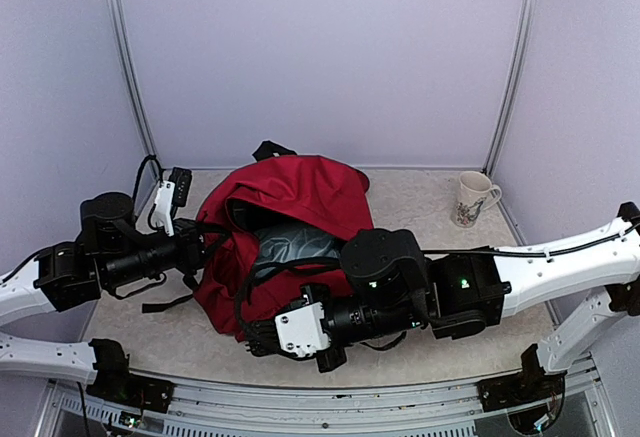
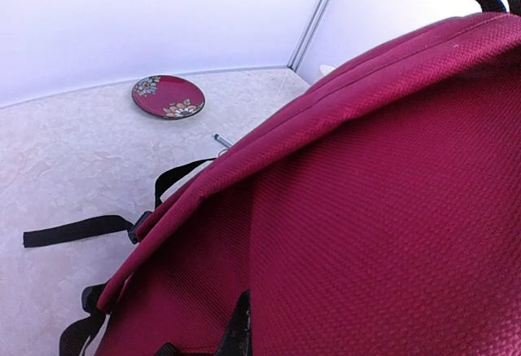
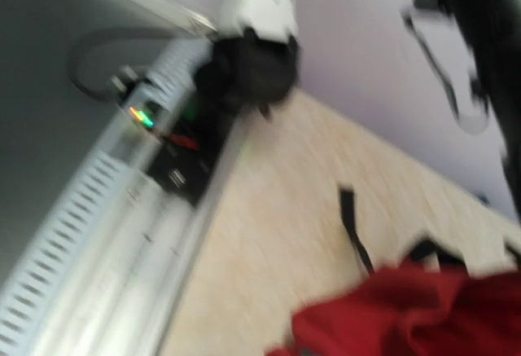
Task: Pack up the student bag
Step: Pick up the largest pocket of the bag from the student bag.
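- Firstly, the left gripper (image 1: 207,244) meets the student bag (image 1: 300,192) at its nine o'clock; I cannot tell whether it is closed.
- The bag lies at the centre of the table (image 1: 420,207).
- The right gripper (image 1: 258,337) is at the bag's seven o'clock, its grip unclear.
- A mug (image 1: 472,199) stands at two o'clock.

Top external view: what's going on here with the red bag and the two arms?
Both arms are working on the student bag, which lies slumped on the table with its grey-lined opening showing. The left gripper is at the bag's left edge and the right gripper at its near edge; whether either grips fabric is unclear. A mug stands at the far right and a plate sits apart, both outside the bag.
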